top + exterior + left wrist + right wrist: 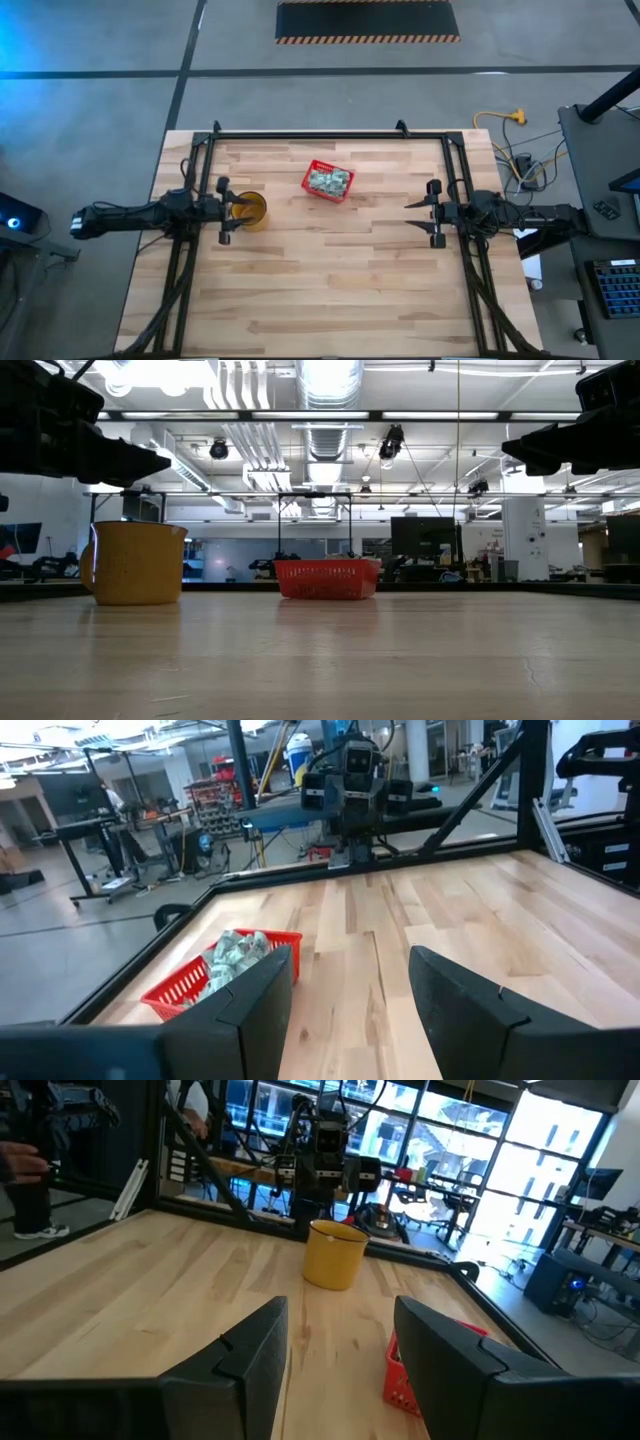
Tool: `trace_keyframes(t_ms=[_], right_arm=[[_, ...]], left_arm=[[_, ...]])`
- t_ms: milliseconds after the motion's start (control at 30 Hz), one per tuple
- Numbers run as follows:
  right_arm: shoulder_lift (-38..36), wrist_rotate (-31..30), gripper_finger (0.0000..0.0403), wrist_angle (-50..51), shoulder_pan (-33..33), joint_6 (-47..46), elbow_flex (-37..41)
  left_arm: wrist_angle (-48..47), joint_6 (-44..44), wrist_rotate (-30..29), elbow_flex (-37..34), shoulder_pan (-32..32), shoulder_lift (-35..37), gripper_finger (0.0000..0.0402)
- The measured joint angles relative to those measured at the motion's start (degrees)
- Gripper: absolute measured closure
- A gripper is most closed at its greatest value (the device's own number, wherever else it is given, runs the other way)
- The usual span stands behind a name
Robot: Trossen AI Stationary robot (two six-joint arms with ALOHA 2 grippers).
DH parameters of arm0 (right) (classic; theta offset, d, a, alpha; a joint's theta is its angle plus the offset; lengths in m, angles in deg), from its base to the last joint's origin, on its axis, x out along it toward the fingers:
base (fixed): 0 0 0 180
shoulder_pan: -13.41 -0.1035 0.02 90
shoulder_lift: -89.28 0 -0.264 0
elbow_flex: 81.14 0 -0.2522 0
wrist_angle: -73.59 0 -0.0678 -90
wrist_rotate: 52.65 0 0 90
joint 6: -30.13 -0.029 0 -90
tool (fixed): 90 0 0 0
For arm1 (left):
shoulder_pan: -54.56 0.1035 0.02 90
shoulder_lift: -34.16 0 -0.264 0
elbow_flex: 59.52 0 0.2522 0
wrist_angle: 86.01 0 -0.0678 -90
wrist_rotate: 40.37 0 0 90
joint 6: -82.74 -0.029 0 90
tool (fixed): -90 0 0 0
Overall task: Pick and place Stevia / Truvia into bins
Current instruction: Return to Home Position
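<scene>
Dark jointed left arm (pixel 130 216) and right arm (pixel 530 213); blocky black left claw (pixel 350 960), right claw (pixel 340 1315).

The red basket (pixel 325 196) is small and rectangular, with latticed sides. It stands upright a little above the centre of the high view, turned slightly against the frame's edges. Inside it lies a heap of pale green and white sachets (pixel 330 180), flat paper ones lying across each other in disorder, and they cover its whole bottom.
</scene>
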Motion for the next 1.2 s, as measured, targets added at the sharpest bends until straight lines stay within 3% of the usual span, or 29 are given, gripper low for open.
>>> trace_keyframes(t_ms=[1200], right_arm=[[0.0, 0.0, 0.0227, 0.0, 0.0, 0.0, 0.0]], left_arm=[[0.3, 0.0, 0.0, 0.0, 0.0, -4.7, 0.0217]])
